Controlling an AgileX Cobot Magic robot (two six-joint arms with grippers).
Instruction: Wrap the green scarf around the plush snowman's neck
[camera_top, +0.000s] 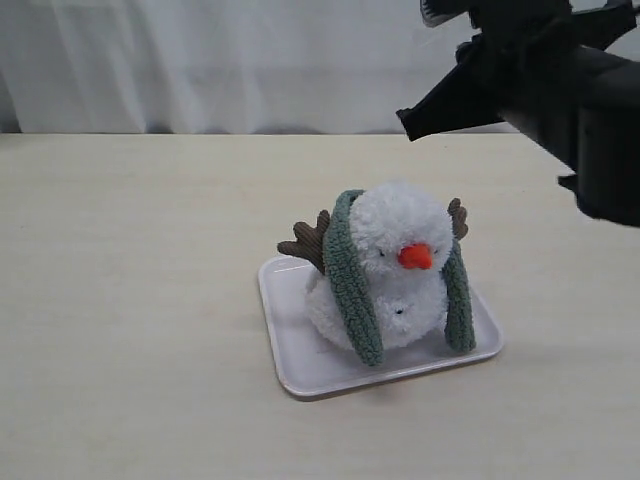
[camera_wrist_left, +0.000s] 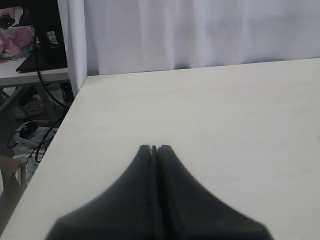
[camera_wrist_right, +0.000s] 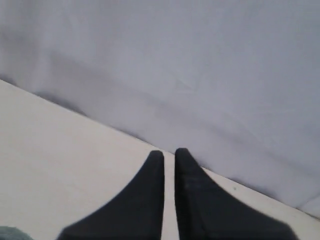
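1. So, the small fluffy white plush snowman with the orange cone nose (camera_top: 400, 235) sits a bit right of the table's middle, on a white rectangular plastic tray (camera_top: 300, 365).
2. The long fuzzy sage-green knitted scarf (camera_top: 352, 280) runs behind the head. Both ends hang down the front, one on each side of the face, with the tips resting on the tray. It looks draped rather than wrapped, since the ends aren't crossed in front, so I'd call the job only partly done.
3. The black right claw (camera_wrist_right: 169, 152) hangs high at the far right, well apart from the toy. Its fingers are all but pressed together and pinch nothing. My guess is it's up there to stay clear of the plush.
4. The black left claw (camera_wrist_left: 154, 148) is pressed together and empty. It sits over bare pale wooden table (camera_top: 130, 300) near the left edge, and the exterior view doesn't show it.
5. There's plenty of open table left of the tray and on its near and far sides, and a white curtain (camera_top: 200, 60) closes off the far edge.
6. The scarf tips lie just inside the tray's raised near rim, so I'd come at them from above.
7. The brown corduroy twig arms (camera_top: 305, 243) stick out right beside the scarf and look easy to snag.
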